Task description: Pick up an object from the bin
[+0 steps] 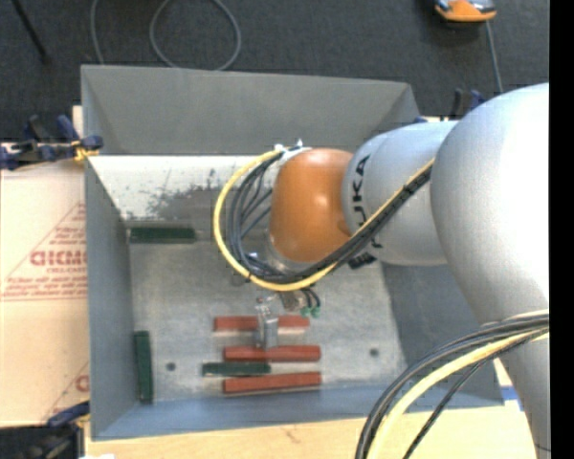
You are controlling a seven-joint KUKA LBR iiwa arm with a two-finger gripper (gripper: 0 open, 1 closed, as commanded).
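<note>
White arm link (488,208) nearest lens, orange wrist cover (306,207) beneath. Pincer (267,331) sat directly over topmost red bar (231,324), lower middle of bin (110,285); bar's long axis ran left-right. Pincer open or closed: could not tell.

Grey metal bin (249,98), two bar colours.
Three red-brown flat bars (273,354), three dark green flat bars (161,234); dark speckles on the bin's pale back slope; white robot arm (497,189), orange wrist cover (306,208), yellow and black cables (222,220).

Matt grey metal bin (110,285); glossy orange cover (306,204)
</note>
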